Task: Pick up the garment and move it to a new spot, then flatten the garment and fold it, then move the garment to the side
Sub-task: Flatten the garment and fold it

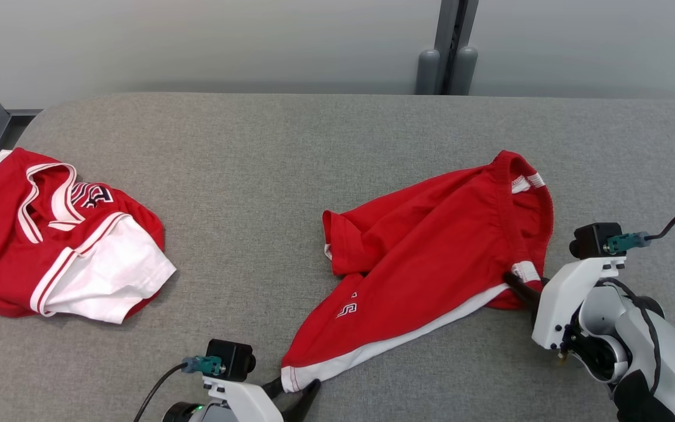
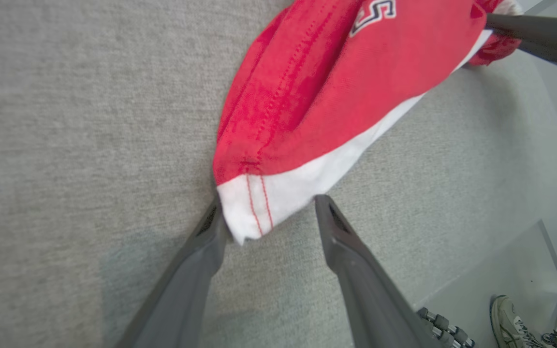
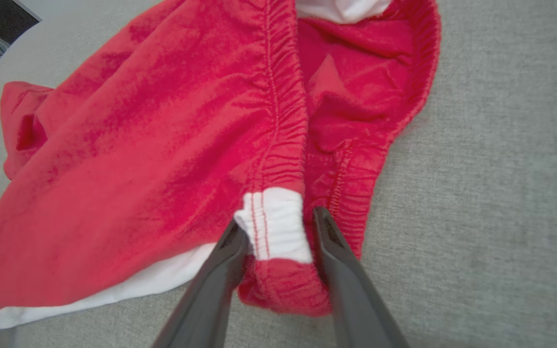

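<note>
Red garment, white-trimmed, seemingly lettered

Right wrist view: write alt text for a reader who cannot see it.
The right hand has its two dark fingers either side of the white patch on the elastic waistband of crumpled red shorts; whether it already pinches is unclear. The shorts lie on a grey padded table.

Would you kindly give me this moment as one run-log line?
stage: grasping shorts | left jaws: open around hem corner | right jaws: around waistband, grip unclear | shorts: crumpled
</note>
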`<state>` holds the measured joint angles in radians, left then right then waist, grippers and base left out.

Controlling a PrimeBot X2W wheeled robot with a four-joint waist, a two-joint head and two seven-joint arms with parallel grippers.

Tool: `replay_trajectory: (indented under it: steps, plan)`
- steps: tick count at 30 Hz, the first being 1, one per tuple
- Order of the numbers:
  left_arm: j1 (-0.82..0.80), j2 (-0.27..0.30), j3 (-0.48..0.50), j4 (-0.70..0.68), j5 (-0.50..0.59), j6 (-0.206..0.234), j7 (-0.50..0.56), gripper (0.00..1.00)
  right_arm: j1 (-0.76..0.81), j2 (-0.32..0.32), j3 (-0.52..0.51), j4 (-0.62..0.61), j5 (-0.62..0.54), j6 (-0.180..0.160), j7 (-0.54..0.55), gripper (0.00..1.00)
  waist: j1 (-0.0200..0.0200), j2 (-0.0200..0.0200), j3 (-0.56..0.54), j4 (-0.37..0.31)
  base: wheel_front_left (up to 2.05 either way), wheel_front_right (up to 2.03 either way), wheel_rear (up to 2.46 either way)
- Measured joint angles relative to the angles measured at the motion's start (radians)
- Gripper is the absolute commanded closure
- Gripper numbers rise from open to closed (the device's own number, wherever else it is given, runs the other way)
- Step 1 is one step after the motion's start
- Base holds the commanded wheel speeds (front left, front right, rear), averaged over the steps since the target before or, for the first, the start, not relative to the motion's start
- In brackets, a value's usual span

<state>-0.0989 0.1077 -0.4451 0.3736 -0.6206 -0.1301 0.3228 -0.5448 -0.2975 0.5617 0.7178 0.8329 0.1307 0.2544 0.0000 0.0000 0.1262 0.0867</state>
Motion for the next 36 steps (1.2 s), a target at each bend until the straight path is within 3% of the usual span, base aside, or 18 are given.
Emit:
replay_trajectory:
  steps: [1, 2, 12, 19, 25, 31, 34, 36]
  plan:
    - [-0.006, 0.003, -0.007, 0.005, -0.006, 0.000, -0.005, 0.70, 0.000, -0.001, 0.007, 0.001, 0.005, 0.000, -0.003, 0.83, 0.0000, 0.0000, 0.001, -0.001, 0.00, 0.00, 0.00]
    - [-0.011, 0.005, -0.014, 0.007, -0.010, 0.000, -0.010, 1.00, -0.001, -0.003, 0.015, 0.002, 0.008, 0.000, -0.010, 0.97, 0.0000, 0.0000, 0.002, -0.001, 0.00, 0.00, 0.00]
    - [-0.001, 0.043, -0.036, -0.012, -0.076, 0.000, -0.061, 1.00, -0.003, -0.020, 0.080, -0.030, 0.069, 0.000, -0.118, 1.00, 0.0000, 0.0000, -0.047, -0.007, 0.00, 0.00, 0.00]
    - [0.047, 0.106, 0.002, -0.147, -0.113, 0.004, -0.055, 1.00, 0.058, -0.073, 0.113, -0.143, 0.172, 0.000, -0.149, 1.00, 0.0000, 0.0000, -0.103, -0.014, 0.00, 0.00, 0.00]
    - [0.047, 0.180, 0.030, -0.291, -0.143, 0.008, 0.021, 1.00, 0.082, -0.132, 0.133, -0.283, 0.275, 0.000, -0.130, 1.00, 0.0000, 0.0000, -0.115, -0.033, 0.00, 0.00, 0.00]
    - [-0.083, 0.295, 0.089, -0.333, -0.143, 0.008, 0.099, 1.00, 0.035, -0.202, 0.121, -0.361, 0.318, 0.000, -0.130, 1.00, 0.0000, 0.0000, -0.068, -0.047, 0.00, 0.00, 0.00]
    - [-0.156, 0.309, 0.099, -0.332, -0.155, 0.007, 0.123, 1.00, -0.007, -0.205, 0.109, -0.383, 0.345, 0.000, -0.130, 1.00, 0.0000, 0.0000, -0.040, -0.051, 0.00, 0.00, 0.00]
    - [-0.308, 0.323, 0.097, -0.311, -0.169, 0.006, 0.161, 1.00, -0.089, -0.216, 0.098, -0.413, 0.385, 0.000, -0.116, 1.00, 0.0000, 0.0000, 0.013, -0.056, 0.00, 0.00, 0.00]
